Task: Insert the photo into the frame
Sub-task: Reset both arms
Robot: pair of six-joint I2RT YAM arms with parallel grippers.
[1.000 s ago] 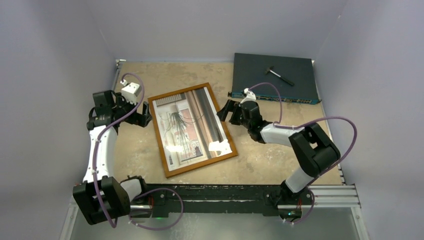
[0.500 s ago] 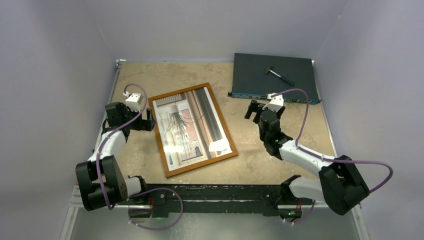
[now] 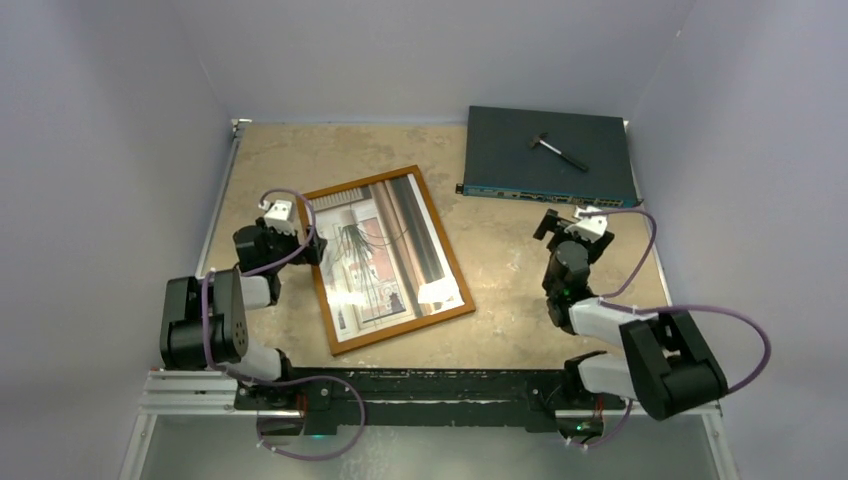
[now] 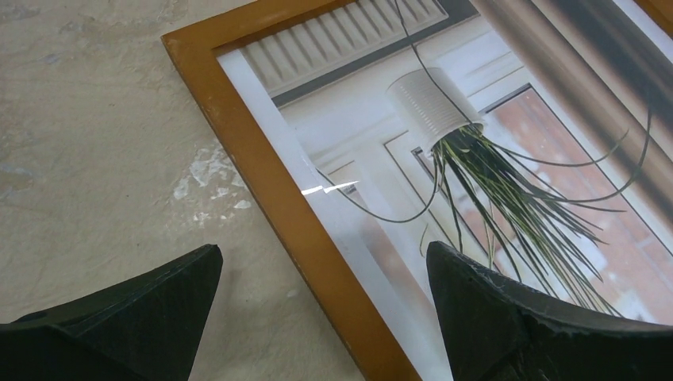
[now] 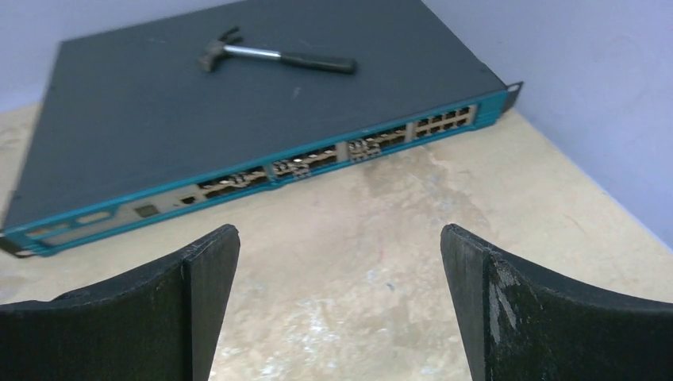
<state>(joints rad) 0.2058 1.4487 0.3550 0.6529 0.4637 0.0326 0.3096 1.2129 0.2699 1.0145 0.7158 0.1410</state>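
While the photo [image 3: 375, 255] lies inside the frame [image 3: 402, 329] mid-bench, the left gripper [image 4: 323, 250] gapes empty over its left rail; the right gripper [image 5: 340, 230] gapes empty near the far-right corner's dark box [image 5: 159, 119].

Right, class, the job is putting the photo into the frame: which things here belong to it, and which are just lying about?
For the job: photo; frame, the photo lying inside it.
Lying about: electronics box; hammer on top of it.

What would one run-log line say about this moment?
photo: lying inside frame | left jaws: open, empty, by frame edge | right jaws: open, empty, facing dark box | hammer: on box
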